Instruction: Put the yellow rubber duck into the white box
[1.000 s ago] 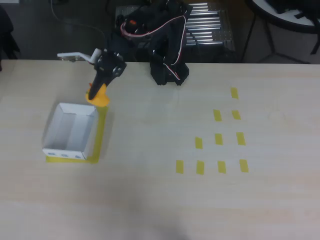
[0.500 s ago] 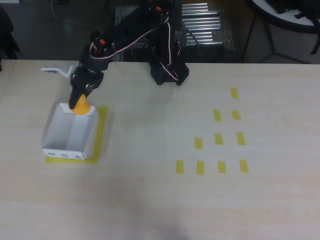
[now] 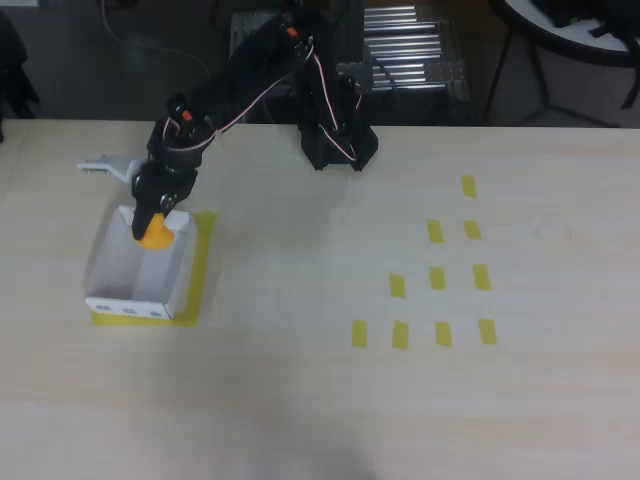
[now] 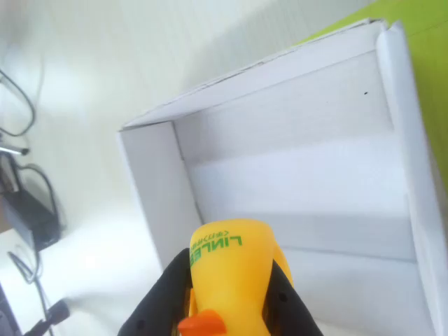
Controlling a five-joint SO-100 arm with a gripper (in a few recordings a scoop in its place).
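The yellow rubber duck (image 3: 155, 234) hangs over the far end of the white box (image 3: 120, 283), held between the black fingers of my gripper (image 3: 153, 222). In the wrist view the duck (image 4: 231, 273) fills the lower middle, green lettering on its underside and its orange beak pointing down, with a black finger (image 4: 159, 297) pressed on each side. The white box (image 4: 308, 175) lies open right beneath it. Small blue marks show on the box's near outer wall in the overhead view.
The box sits on a yellow tape square (image 3: 203, 262). Several short yellow tape strips (image 3: 437, 278) dot the right half of the table. The arm's black base (image 3: 335, 140) stands at the table's far edge. Dark cables (image 4: 28, 203) lie beyond the box's far end.
The gripper carried the duck leftward and down, from beside the box's far right corner to over the box's far end.
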